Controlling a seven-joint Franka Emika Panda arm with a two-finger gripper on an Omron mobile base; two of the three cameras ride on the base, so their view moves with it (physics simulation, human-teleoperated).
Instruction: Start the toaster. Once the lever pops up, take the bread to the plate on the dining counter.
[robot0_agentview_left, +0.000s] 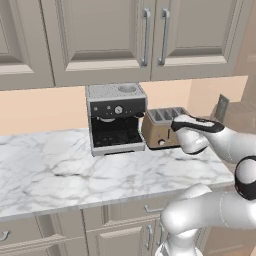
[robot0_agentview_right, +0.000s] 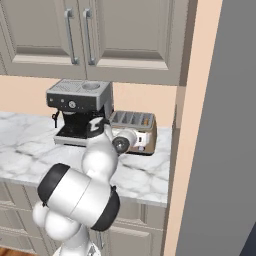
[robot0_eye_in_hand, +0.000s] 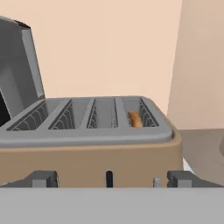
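Note:
The bronze-brown toaster (robot0_eye_in_hand: 87, 157) stands on the marble worktop against the wall, close in front of the hand camera. Its silver top has several slots. The bread (robot0_eye_in_hand: 134, 119), a small brown slice, sits low in the rightmost slot with only its crust showing. My gripper (robot0_eye_in_hand: 111, 181) is open, its fingertips (robot0_eye_in_hand: 43, 178) spread wide just before the toaster's front face. A narrow dark slot (robot0_eye_in_hand: 109, 178) lies midway between them. In the base views my hand (robot0_agentview_left: 190, 134) covers the toaster (robot0_agentview_left: 159, 125) at its right front. The plate and the dining counter are out of view.
A black-and-silver coffee machine (robot0_agentview_left: 116, 117) stands right against the toaster's left side. Beige upper cabinets (robot0_agentview_left: 100, 35) hang above. The marble worktop (robot0_agentview_left: 50, 170) stretches off to the left. A peach wall corner (robot0_agentview_right: 192, 125) and a tall grey panel (robot0_agentview_right: 235, 125) close off the right.

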